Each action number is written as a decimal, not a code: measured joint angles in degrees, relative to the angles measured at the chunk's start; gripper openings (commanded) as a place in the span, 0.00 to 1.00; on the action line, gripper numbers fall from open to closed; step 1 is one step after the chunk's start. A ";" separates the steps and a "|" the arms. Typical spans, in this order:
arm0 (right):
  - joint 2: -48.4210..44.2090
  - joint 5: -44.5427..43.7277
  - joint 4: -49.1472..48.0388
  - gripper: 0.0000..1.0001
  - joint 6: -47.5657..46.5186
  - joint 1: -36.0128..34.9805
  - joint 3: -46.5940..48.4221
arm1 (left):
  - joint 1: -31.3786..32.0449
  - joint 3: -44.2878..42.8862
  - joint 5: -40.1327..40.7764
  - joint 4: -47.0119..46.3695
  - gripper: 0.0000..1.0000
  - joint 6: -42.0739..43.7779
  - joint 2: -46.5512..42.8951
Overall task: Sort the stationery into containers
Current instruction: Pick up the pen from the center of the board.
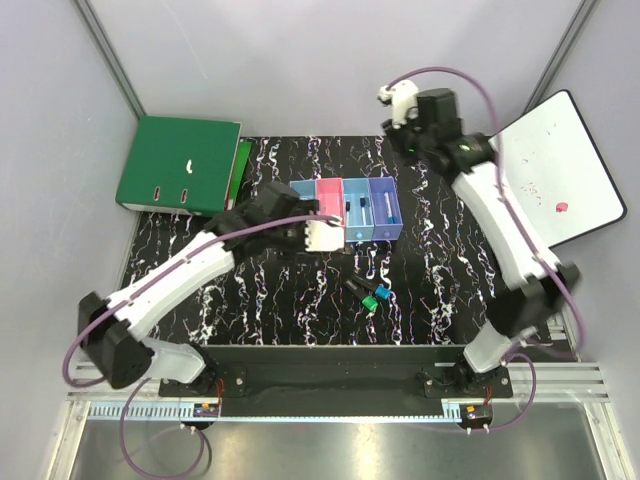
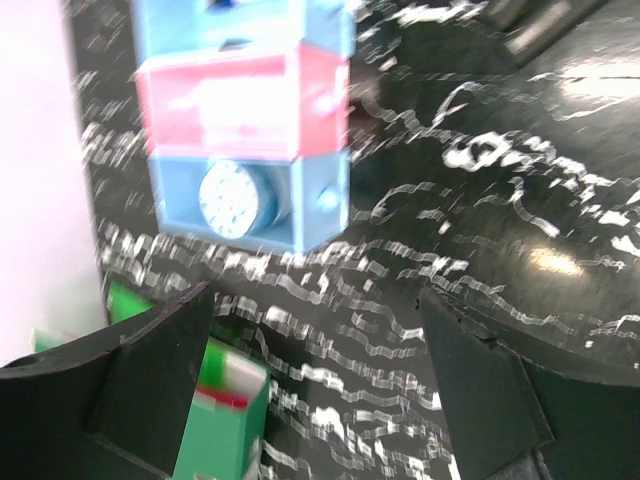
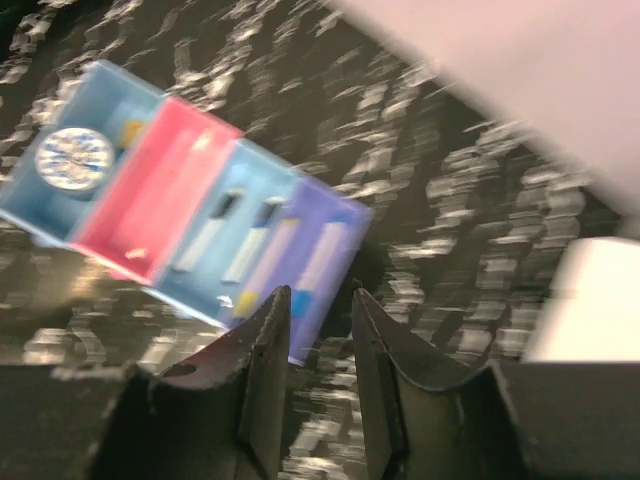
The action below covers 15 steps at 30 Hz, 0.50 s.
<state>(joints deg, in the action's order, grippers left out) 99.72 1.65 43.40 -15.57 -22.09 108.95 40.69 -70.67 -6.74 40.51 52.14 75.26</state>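
Observation:
The containers (image 1: pixel 345 208) are four joined bins on the black marbled mat. They also show in the left wrist view (image 2: pixel 240 110) and the right wrist view (image 3: pixel 190 200). The tape roll (image 2: pixel 232 198) lies in the end light blue bin (image 3: pixel 75 160). Thin white pens (image 3: pixel 215 235) lie in the second light blue bin and the purple bin (image 3: pixel 315 255). Two short black markers (image 1: pixel 368 294), one green-capped and one blue-capped, lie on the mat in front of the bins. My left gripper (image 1: pixel 300 228) (image 2: pixel 315 293) is wide open and empty beside the bins. My right gripper (image 1: pixel 400 100) (image 3: pixel 320 295) is high behind the bins, its jaws slightly apart and empty.
A green ring binder (image 1: pixel 180 165) lies at the back left and shows low in the left wrist view (image 2: pixel 215 420). A white board with a black rim (image 1: pixel 565 170) leans at the right. Grey walls close in the back and sides.

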 measured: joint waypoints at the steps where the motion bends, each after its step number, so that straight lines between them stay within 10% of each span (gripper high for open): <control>1: -3.89 -1.79 -0.24 0.40 -2.75 0.09 -1.46 | 0.98 0.02 -0.39 -0.42 0.88 0.72 1.55; 15: -28.26 -18.93 5.57 0.43 -21.09 1.20 -20.52 | 14.93 0.15 -7.02 -3.85 0.88 15.91 18.51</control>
<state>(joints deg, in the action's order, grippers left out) 71.46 -17.28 48.97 -36.67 -20.88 88.42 55.61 -70.52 -13.76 36.67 68.05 93.78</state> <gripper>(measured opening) 0.428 0.879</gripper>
